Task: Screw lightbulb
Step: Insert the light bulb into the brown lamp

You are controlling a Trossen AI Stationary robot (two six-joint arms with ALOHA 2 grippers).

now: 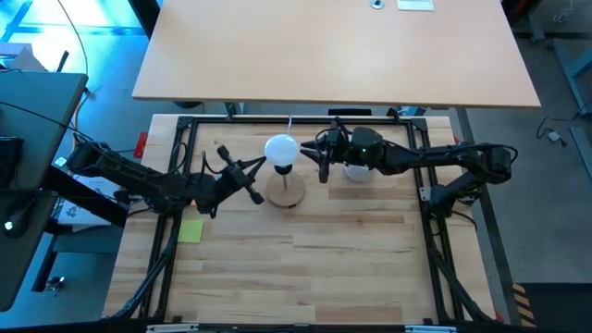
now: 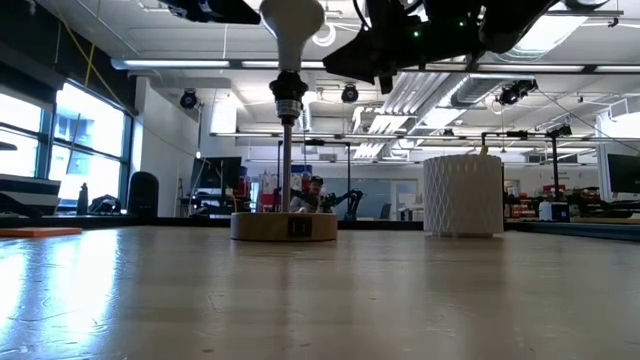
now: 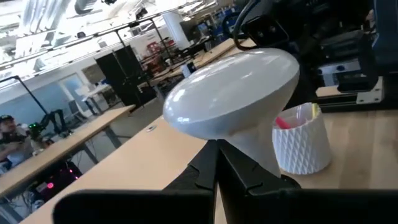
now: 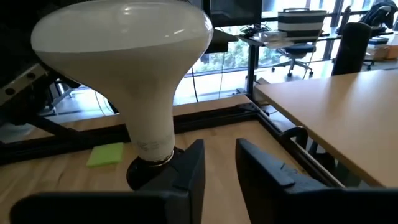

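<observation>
From my seat, the lightbulb [image 2: 291,20] stands on the stem of the wooden base [image 2: 284,226], its globe cut off in the low view. Left gripper [image 1: 250,178] beside it, fingers together. Right gripper [image 1: 323,154] just beside, fingers apart, touching nothing. White cup [image 2: 462,195] behind.

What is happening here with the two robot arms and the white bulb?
The lightbulb sits in the socket on top of a stem rising from a round wooden base. The right gripper is beside the bulb's neck with its fingers apart, not gripping it. The left gripper is shut and reaches in high on the other side, by the globe. A white latticed cup stands on the table nearby.
</observation>
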